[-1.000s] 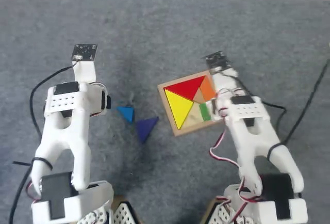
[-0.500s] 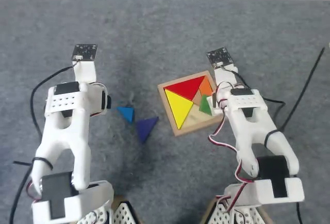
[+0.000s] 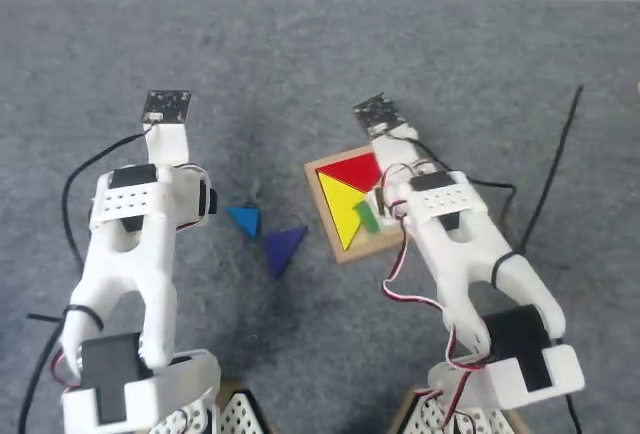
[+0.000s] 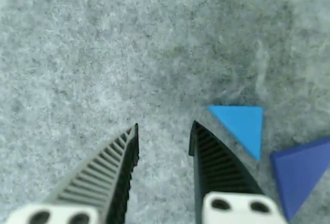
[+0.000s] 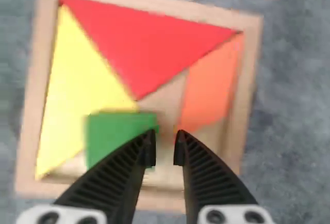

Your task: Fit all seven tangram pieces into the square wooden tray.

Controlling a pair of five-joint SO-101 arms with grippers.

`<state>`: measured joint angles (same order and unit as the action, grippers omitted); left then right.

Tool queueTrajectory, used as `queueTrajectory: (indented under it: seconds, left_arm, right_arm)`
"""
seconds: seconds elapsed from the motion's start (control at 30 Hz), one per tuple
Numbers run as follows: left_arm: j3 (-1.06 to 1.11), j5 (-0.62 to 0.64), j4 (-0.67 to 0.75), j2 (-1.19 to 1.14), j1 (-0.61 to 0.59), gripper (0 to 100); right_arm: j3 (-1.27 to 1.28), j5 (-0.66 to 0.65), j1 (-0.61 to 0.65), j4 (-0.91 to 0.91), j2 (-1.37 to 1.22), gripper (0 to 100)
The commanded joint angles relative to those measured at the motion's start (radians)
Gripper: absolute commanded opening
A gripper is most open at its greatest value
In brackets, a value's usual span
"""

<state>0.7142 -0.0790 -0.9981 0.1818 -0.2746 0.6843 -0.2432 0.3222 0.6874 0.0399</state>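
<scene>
The square wooden tray (image 3: pixel 322 199) (image 5: pixel 247 95) holds a red triangle (image 3: pixel 352 169) (image 5: pixel 149 38), a yellow triangle (image 3: pixel 345 216) (image 5: pixel 77 84) and an orange piece (image 5: pixel 211 90). A green square (image 3: pixel 367 218) (image 5: pixel 113 133) lies partly over the yellow triangle. My right gripper (image 5: pixel 164 137) (image 3: pixel 378 204) hovers over the tray, nearly shut with nothing between its fingers, one tip at the green square's edge. A light-blue triangle (image 3: pixel 244 219) (image 4: pixel 240 123) and a dark-blue triangle (image 3: pixel 282 246) (image 4: pixel 299 170) lie on the mat. My left gripper (image 4: pixel 162 131) stands open just beside the light-blue triangle.
Grey felt mat (image 3: pixel 300 74) covers the table. The left arm (image 3: pixel 130 199) stands left of the loose triangles. Black cables (image 3: pixel 545 184) trail at the right of the tray. Bare mat lies beyond the tray and between the arms' bases.
My right arm has swung left across the tray, and the green square has slid with it from the tray's right side onto the yellow triangle. The left arm has stayed put.
</scene>
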Motion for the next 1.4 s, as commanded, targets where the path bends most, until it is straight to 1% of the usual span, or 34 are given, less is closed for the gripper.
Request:
queueTrajectory:
  seconds: [0.0,0.27,0.43,0.53,0.63,0.8,0.93,1.1,1.17,1.27,1.37]
  left_arm:
    - [-0.010,-0.009,0.025,0.049,0.003,16]
    - [-0.008,-0.009,0.023,0.049,0.003,16]
    - [-0.008,-0.009,0.023,0.049,0.003,16]
    - [-0.008,-0.009,0.025,0.049,0.003,16]
    - [-0.008,-0.009,0.025,0.049,0.005,16]
    - [-0.002,-0.009,0.025,0.049,0.048,16]
    - [-0.002,-0.009,0.025,0.049,0.051,16]
    - [-0.002,-0.009,0.023,0.049,0.049,16]
    - [-0.002,-0.009,0.021,0.049,0.048,16]
    - [-0.002,-0.009,0.020,0.049,0.048,16]
    - [-0.002,-0.009,0.020,0.049,0.046,16]
  right_arm:
    - [0.009,0.064,0.008,0.061,0.099,9.1]
    - [0.097,0.077,0.008,0.039,0.160,9.1]
    - [0.117,0.081,0.058,0.041,0.199,9.1]
    - [0.124,0.083,0.064,0.028,0.193,9.1]
    - [0.129,0.083,0.093,-0.008,0.193,9.1]
    - [0.126,0.132,0.194,-0.008,0.200,9.1]
    - [0.124,0.137,0.220,-0.008,0.200,9.1]
    - [0.132,0.127,0.197,-0.007,0.188,9.1]
    - [0.135,0.124,0.159,-0.005,0.188,9.1]
    - [0.137,0.074,0.096,-0.007,0.186,9.1]
    - [0.137,0.057,0.050,-0.010,0.186,9.1]
